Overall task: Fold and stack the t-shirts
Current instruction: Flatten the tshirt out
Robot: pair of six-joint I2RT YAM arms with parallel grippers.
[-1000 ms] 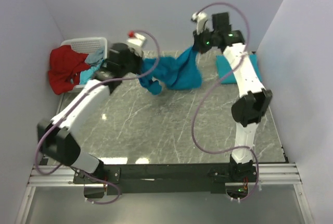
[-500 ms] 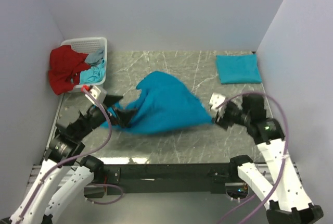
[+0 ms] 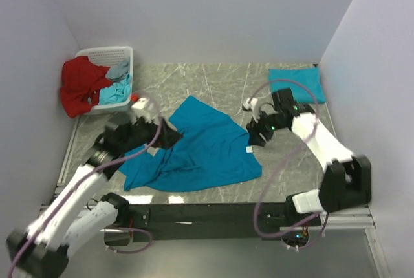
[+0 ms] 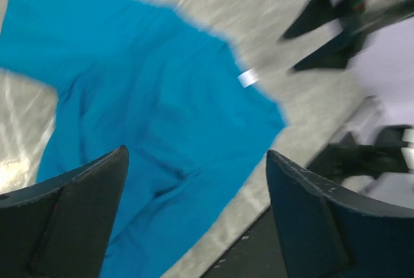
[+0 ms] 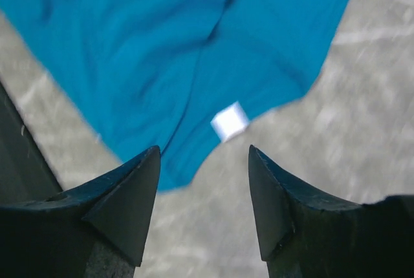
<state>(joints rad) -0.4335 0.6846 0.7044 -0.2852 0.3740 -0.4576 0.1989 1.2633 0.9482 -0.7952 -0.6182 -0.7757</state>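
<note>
While the left end effector [image 3: 171,137] and right end effector [image 3: 252,134] hover open-fingered and empty, a teal t-shirt [image 3: 207,152] lies rumpled between them on the worktop [image 3: 213,84]. A folded t-shirt [image 3: 296,84] sits far right.

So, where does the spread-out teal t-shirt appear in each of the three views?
Top external: the t-shirt lies spread out, just below the centre.
Left wrist: the t-shirt fills the left and the centre.
Right wrist: the t-shirt fills the top, reaching down to the middle.
Shared landmark: the small white label at its edge, also seen in the left wrist and right wrist views.
</note>
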